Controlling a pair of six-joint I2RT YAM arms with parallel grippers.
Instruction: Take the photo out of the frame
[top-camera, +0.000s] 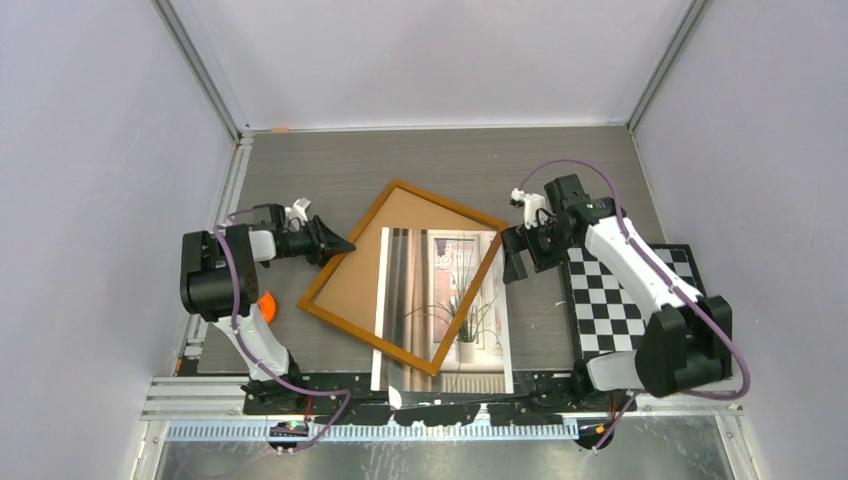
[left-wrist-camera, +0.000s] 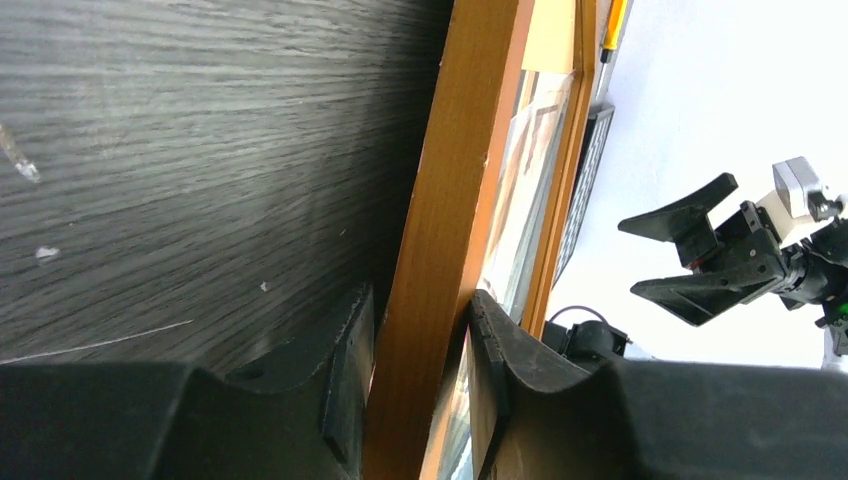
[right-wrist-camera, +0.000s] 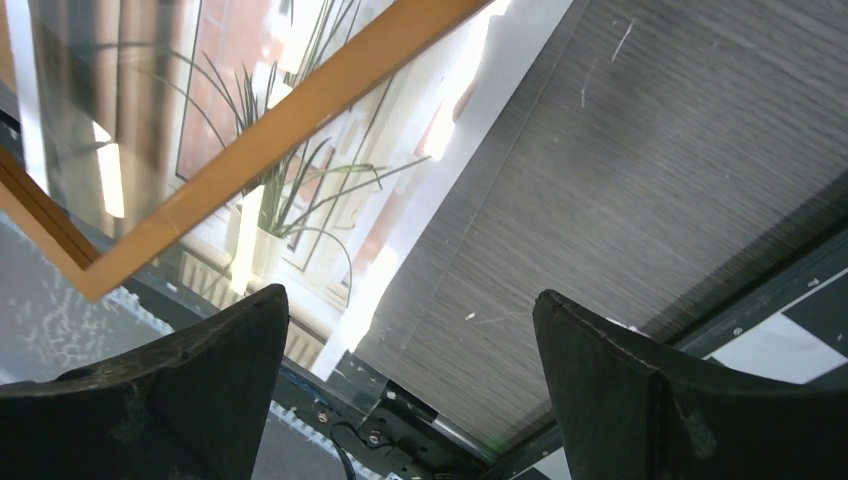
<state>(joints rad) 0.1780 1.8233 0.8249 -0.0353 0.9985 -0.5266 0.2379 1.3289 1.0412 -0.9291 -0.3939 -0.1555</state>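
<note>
High rear overhead, two close wrist views, frame (top-camera: 369, 336) shared

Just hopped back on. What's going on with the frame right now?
The left gripper is shut on the left edge of the frame, one finger on each side of its wooden border. The photo lies flat on the table, partly under the frame and sticking out past its near right side. The right gripper hangs open by the frame's right corner, holding nothing.
</note>
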